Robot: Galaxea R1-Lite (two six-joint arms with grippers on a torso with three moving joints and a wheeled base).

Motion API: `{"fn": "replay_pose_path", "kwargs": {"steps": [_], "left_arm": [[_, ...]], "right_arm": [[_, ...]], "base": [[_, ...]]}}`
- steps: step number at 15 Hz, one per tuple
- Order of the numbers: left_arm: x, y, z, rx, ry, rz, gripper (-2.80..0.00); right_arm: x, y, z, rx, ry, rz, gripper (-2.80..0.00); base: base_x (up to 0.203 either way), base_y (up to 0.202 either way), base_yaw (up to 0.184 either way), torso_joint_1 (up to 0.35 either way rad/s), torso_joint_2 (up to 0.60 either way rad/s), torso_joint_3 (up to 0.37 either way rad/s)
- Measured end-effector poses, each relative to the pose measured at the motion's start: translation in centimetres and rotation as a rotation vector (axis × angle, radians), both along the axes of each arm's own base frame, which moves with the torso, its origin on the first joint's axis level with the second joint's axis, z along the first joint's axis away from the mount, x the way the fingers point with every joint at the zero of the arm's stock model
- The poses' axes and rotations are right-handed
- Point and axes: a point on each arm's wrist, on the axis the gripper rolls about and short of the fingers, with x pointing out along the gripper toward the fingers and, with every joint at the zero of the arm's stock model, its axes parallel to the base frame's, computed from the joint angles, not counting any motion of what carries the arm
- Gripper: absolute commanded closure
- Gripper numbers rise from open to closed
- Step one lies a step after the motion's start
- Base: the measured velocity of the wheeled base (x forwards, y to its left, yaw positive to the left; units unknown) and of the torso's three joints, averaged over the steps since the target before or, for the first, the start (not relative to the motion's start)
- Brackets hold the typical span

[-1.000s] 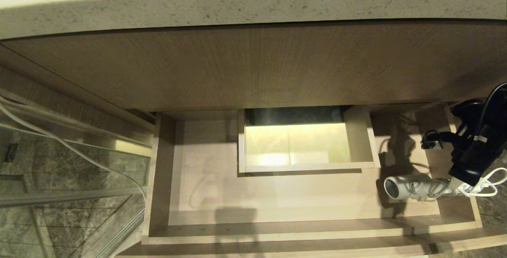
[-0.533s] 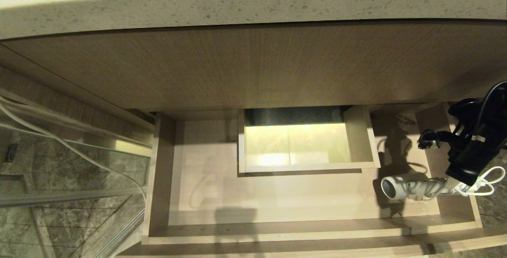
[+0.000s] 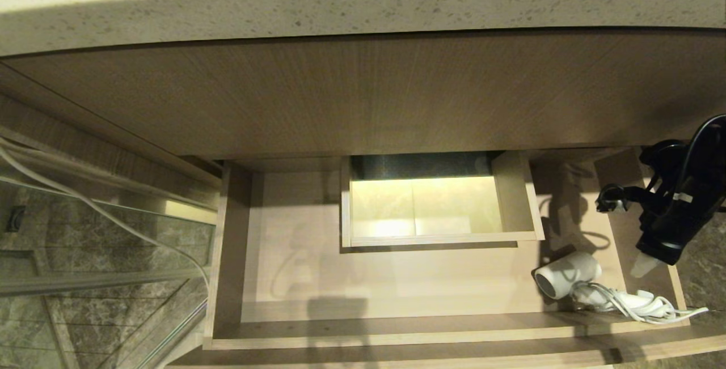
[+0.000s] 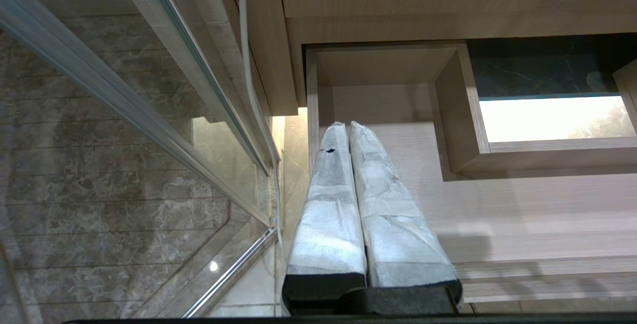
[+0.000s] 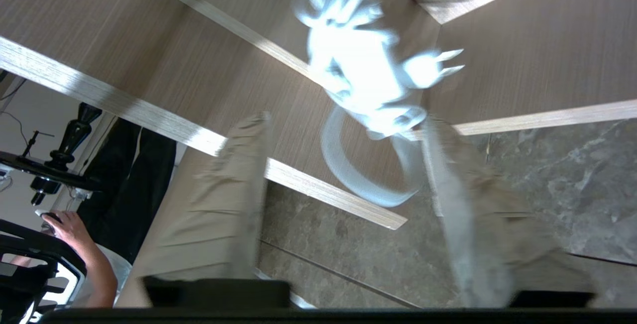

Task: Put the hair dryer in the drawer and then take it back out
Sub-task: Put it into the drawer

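- Left gripper (image 4: 348,130): your parked arm, cloth-wrapped fingers pressed together on nothing, hanging over the left end of the wide shallow light-brown wood-grain drawer (image 3: 227,255). Leave it there.
- Boxed rectangular cutout (image 3: 437,204) in the middle of the drawer's back: well clear of the work, no concern.
- Small white hair dryer with the round dark-grey mouth (image 3: 567,275): lies on the drawer floor in the front right corner, mouth facing left, white cord (image 3: 641,304) spilled in loose loops towards the right wall.
- Right gripper (image 5: 343,164): fingers spread apart, holding nothing, hovering just above the cord end of the dryer at the drawer's right wall.
- Step in hand, as I read it: placing is done, so you regrasp for the take-out.
- Aim for the barrel, not the cord loops; a grip on cord alone would likely let the dryer dangle.
- Come straight down, keep clear of the right wall, close fully before you lift.
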Motion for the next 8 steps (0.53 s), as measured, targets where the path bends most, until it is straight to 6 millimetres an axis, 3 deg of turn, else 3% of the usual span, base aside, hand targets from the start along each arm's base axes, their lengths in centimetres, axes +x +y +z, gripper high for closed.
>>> {"fn": "replay_pose_path", "kwargs": {"steps": [8], "left_arm": [[0.0,0.0,0.0,0.000,0.000,0.000,0.00]], "right_arm": [[-0.2,0.0,1.1,-0.011,-0.033,0.003,-2.80]], "base": [[0.000,0.000,0.000,0.000,0.00,0.000]]}}
